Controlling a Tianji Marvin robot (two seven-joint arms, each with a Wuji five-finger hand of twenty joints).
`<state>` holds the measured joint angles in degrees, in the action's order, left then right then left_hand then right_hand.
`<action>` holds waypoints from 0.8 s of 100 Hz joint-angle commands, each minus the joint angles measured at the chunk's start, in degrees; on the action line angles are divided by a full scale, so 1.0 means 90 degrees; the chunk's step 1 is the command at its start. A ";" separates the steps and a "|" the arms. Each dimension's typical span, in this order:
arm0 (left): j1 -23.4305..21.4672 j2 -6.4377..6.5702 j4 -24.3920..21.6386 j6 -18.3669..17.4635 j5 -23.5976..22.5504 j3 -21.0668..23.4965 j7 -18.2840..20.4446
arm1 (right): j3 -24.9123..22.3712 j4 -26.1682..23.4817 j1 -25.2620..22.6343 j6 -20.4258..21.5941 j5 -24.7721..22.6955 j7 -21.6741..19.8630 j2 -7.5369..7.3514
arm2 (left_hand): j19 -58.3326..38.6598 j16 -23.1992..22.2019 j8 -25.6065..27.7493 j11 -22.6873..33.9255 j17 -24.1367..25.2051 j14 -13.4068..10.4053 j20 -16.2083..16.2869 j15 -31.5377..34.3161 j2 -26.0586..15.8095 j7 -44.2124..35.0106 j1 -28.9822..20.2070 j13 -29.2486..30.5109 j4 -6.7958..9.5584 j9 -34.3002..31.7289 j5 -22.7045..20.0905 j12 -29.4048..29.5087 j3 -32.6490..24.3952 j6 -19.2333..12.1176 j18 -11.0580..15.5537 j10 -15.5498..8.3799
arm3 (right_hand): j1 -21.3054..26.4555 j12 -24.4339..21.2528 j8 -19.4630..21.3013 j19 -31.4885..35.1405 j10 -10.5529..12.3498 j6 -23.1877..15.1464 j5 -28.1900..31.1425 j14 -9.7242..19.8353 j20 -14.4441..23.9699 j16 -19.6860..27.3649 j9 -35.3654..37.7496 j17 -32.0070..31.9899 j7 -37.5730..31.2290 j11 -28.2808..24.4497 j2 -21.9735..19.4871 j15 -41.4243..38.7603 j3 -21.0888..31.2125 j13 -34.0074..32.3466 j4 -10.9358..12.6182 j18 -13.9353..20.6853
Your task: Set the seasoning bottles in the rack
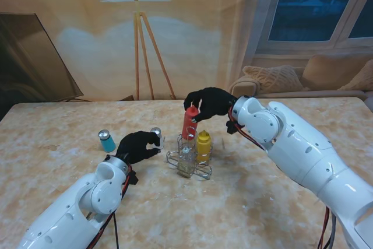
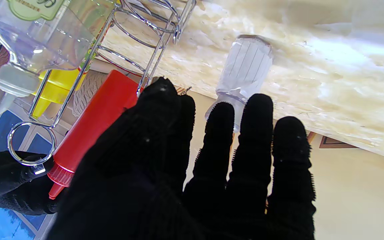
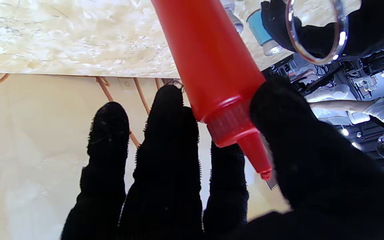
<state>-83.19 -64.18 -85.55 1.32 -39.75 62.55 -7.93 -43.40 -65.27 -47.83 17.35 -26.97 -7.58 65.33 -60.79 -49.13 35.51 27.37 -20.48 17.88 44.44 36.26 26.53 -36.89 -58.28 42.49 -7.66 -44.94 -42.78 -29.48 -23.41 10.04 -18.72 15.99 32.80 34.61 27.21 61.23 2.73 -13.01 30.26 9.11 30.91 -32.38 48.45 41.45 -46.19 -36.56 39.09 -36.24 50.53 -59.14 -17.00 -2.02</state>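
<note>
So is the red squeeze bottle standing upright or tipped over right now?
Upright. The red bottle is up in the air beside the wire rack, nozzle up, with the right hand closed around its cap.

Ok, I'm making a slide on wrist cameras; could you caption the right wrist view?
Right hand grips the red bottle at its cap, beside the rack.

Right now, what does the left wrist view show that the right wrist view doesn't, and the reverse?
Only the left wrist view shows the yellow bottle and clear bottle in the rack. Only the right wrist view shows the blue shaker. Both show the red bottle and the marble table.
</note>
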 commanded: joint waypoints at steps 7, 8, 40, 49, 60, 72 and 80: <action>0.0010 -0.0017 0.0005 0.0009 0.0005 -0.0005 0.0080 | -0.0014 0.0037 -0.0028 0.0140 0.0049 -0.0107 0.0014 | 0.0028 0.0041 -0.0019 0.0052 0.0035 -0.0036 -0.0088 -0.0069 0.0008 -0.0106 0.0070 0.0117 -0.0112 -0.0082 -0.0020 -0.0027 -0.0019 -0.0051 0.0054 -0.0084 | 0.0558 0.0131 0.0190 -0.0074 0.0273 -0.1019 0.0637 0.0165 -0.0007 -0.0202 0.0246 0.0103 -0.1318 0.0038 -0.0233 0.0044 0.0475 -0.0163 -0.0060 0.0205; 0.0011 -0.0017 0.0005 0.0009 0.0005 -0.0005 0.0079 | -0.0017 0.0039 -0.0028 0.0153 0.0057 -0.0111 0.0014 | 0.0028 0.0041 -0.0018 0.0052 0.0035 -0.0037 -0.0088 -0.0071 0.0006 -0.0108 0.0079 0.0112 -0.0114 -0.0083 -0.0023 -0.0027 -0.0015 -0.0048 0.0055 -0.0084 | 0.0572 0.0131 0.0192 -0.0076 0.0277 -0.1027 0.0647 0.0164 -0.0008 -0.0205 0.0249 0.0108 -0.1324 0.0041 -0.0234 0.0046 0.0485 -0.0167 -0.0056 0.0205; 0.0009 -0.0016 0.0007 0.0004 0.0006 0.0002 0.0079 | -0.0046 0.0064 0.0016 0.0417 0.0159 -0.0261 -0.0025 | 0.0028 0.0040 -0.0018 0.0054 0.0037 -0.0036 -0.0087 -0.0069 -0.0007 -0.0111 0.0079 0.0117 -0.0112 -0.0088 -0.0024 -0.0027 -0.0007 -0.0053 0.0044 -0.0088 | 0.0843 0.0202 0.0155 -0.0201 0.0439 -0.1347 0.0786 0.0230 -0.0081 -0.0364 0.0523 0.0212 -0.1432 0.0287 -0.0191 0.0248 0.0588 -0.0333 -0.0050 0.0320; 0.0012 -0.0016 0.0010 0.0005 0.0004 -0.0001 0.0080 | -0.0064 0.0055 0.0018 0.0422 0.0233 -0.0318 -0.0029 | 0.0026 0.0040 -0.0019 0.0053 0.0037 -0.0040 -0.0086 -0.0069 -0.0005 -0.0110 0.0068 0.0118 -0.0109 -0.0087 -0.0020 -0.0027 -0.0008 -0.0053 0.0043 -0.0081 | 0.0854 0.0203 0.0152 -0.0212 0.0463 -0.1406 0.0837 0.0234 -0.0090 -0.0375 0.0592 0.0238 -0.1451 0.0321 -0.0227 0.0268 0.0579 -0.0372 -0.0047 0.0339; 0.0015 -0.0017 0.0012 0.0011 0.0008 -0.0007 0.0082 | -0.0106 0.0016 0.0003 0.0405 0.0243 -0.0340 -0.0038 | 0.0028 0.0040 -0.0019 0.0053 0.0041 -0.0041 -0.0087 -0.0070 -0.0016 -0.0110 0.0069 0.0119 -0.0108 -0.0087 -0.0020 -0.0027 -0.0005 -0.0045 0.0051 -0.0092 | 0.0883 0.0227 0.0142 -0.0214 0.0493 -0.1444 0.0872 0.0239 -0.0093 -0.0399 0.0662 0.0270 -0.1465 0.0365 -0.0282 0.0282 0.0546 -0.0410 -0.0040 0.0346; 0.0020 -0.0016 0.0016 0.0012 0.0009 -0.0012 0.0086 | -0.0169 -0.0034 -0.0004 0.0379 0.0296 -0.0424 -0.0056 | 0.0028 0.0040 -0.0016 0.0054 0.0037 -0.0040 -0.0086 -0.0070 -0.0012 -0.0113 0.0062 0.0119 -0.0105 -0.0089 -0.0022 -0.0028 -0.0001 -0.0049 0.0052 -0.0095 | 0.0909 0.0252 0.0139 -0.0206 0.0501 -0.1475 0.0919 0.0245 -0.0091 -0.0421 0.0720 0.0292 -0.1485 0.0394 -0.0252 0.0286 0.0535 -0.0442 -0.0030 0.0344; 0.0025 -0.0017 0.0022 0.0012 0.0011 -0.0015 0.0087 | -0.0184 -0.0057 0.0016 0.0362 0.0380 -0.0555 -0.0077 | 0.0028 0.0040 -0.0018 0.0054 0.0035 -0.0042 -0.0086 -0.0073 -0.0011 -0.0111 0.0057 0.0112 -0.0104 -0.0088 -0.0020 -0.0028 0.0000 -0.0050 0.0050 -0.0089 | 0.0939 0.0261 0.0131 -0.0209 0.0496 -0.1471 0.0912 0.0245 -0.0091 -0.0428 0.0725 0.0290 -0.1480 0.0415 -0.0235 0.0295 0.0547 -0.0440 -0.0022 0.0342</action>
<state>-83.04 -64.19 -85.38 1.32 -39.73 62.48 -7.91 -45.08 -65.13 -47.65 20.79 -24.36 -10.75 64.80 -60.78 -49.13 35.51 27.37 -20.48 17.87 44.43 36.25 26.53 -36.89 -58.28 42.49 -7.66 -44.94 -42.78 -29.48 -23.35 10.04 -18.72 15.98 35.07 34.60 25.40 59.82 2.93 -15.52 31.37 9.72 30.39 -34.49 51.66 43.34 -46.38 -32.12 41.21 -34.07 50.50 -61.56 -18.78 -0.77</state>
